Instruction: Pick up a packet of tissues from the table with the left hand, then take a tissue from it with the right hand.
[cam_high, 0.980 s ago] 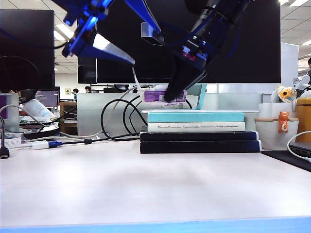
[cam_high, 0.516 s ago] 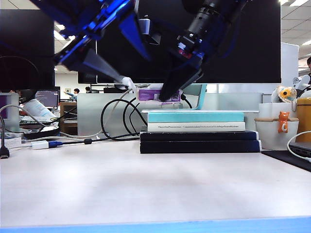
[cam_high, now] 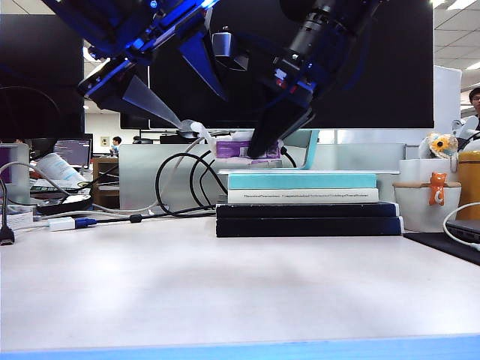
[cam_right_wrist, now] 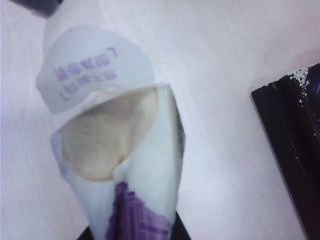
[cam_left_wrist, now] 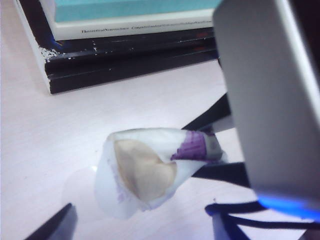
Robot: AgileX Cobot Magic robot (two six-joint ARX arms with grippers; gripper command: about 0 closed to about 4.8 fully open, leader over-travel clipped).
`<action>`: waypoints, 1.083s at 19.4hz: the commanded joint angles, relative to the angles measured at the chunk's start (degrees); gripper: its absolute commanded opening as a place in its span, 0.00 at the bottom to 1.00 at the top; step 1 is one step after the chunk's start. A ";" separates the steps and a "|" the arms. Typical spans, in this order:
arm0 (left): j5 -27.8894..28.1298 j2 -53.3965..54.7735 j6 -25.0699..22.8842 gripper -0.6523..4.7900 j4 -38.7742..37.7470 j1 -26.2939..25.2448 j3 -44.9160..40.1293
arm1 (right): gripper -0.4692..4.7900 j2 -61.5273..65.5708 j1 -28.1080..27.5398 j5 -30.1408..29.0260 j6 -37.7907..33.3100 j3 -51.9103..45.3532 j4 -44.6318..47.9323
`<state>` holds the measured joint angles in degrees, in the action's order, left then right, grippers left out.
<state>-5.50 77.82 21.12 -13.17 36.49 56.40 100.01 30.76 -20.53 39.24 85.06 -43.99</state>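
While the pack has kept its height over the last second, the left end effector (cam_high: 201,112) has come down and a little to the left, and its spread fingers now stand just beside the pack's open end. The near desk (cam_high: 225,292) is bare; farther back lie the stacked books (cam_high: 307,202). Above their left end, toward the desk's far edge and well off its surface, the pack (cam_high: 244,148) hangs clamped in the right end effector (cam_high: 262,146). So the roles look swapped: the right arm holds and the left seems set either to take over the pack or to draw the sheet, and no tissue is out yet.

The exterior view hides the pack's mouth. The left wrist view shows the pack (cam_left_wrist: 145,170) gaping, with tan contents inside and dark fingers pinching its purple end. Only the right wrist view shows the peeled printed flap (cam_right_wrist: 90,75) standing clear of the opening.
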 commanded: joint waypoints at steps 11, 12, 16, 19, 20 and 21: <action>-3.78 -2.05 -21.16 0.77 -0.07 2.14 0.00 | 0.09 -0.37 0.02 0.92 -0.26 0.17 2.51; -3.69 -1.84 -21.97 0.74 0.68 2.36 0.00 | 0.09 -0.37 0.02 0.92 -0.26 0.17 2.51; -1.16 -1.64 -25.55 0.74 3.04 2.36 -0.02 | 0.09 -0.37 0.04 0.87 -0.46 0.17 2.47; -1.09 -1.18 -29.77 0.69 3.13 2.36 -0.02 | 0.09 -0.39 0.04 -1.11 -1.25 0.17 2.67; -0.92 -0.57 -29.70 0.64 3.23 2.36 -0.02 | 0.09 -0.39 0.04 -1.09 -1.60 0.17 2.73; -0.98 0.17 -29.51 0.63 3.21 2.36 -0.04 | 0.09 -0.39 0.04 -1.07 -1.60 0.17 2.69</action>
<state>-6.72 77.58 -8.03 -10.44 38.79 56.21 99.88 30.79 -21.06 38.13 85.03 -41.87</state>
